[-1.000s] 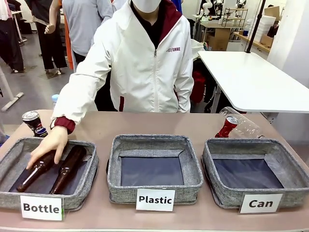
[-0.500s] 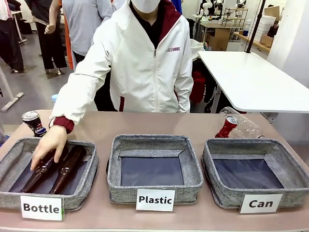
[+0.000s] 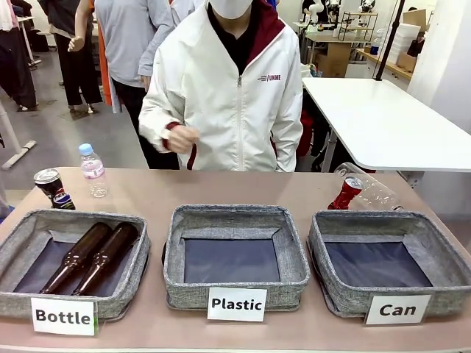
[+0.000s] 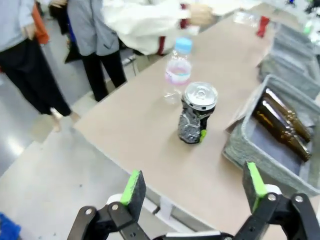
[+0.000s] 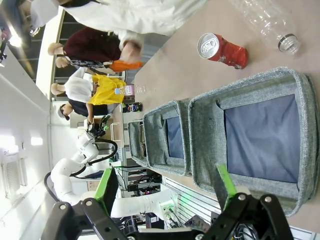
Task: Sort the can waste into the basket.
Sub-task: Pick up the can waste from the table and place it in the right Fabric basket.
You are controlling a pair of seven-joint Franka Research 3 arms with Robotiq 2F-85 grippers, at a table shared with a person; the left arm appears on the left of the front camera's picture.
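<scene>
The dark blue-black can (image 3: 52,188) stands crumpled at the table's far left, behind the "Bottle" basket; in the left wrist view the same can (image 4: 196,114) sits ahead of my open left gripper (image 4: 192,192), well apart from it. The red can (image 3: 346,193) lies tilted behind the "Can" basket (image 3: 388,300), which holds nothing. In the right wrist view the red can (image 5: 221,49) lies beyond that basket (image 5: 250,84), and my right gripper (image 5: 167,190) hangs open above the basket's near rim.
The "Bottle" basket (image 3: 118,294) holds two brown glass bottles (image 3: 92,257). The "Plastic" basket (image 3: 235,283) is in the middle. A small clear bottle with a blue cap (image 3: 93,170) stands at far left; a crushed clear bottle (image 3: 374,193) lies beside the red can. The person (image 3: 224,95) stands across the table.
The person's hand has let go of the brown bottles and pulled back to the chest. The small clear bottle, hidden by the arm before, now shows.
</scene>
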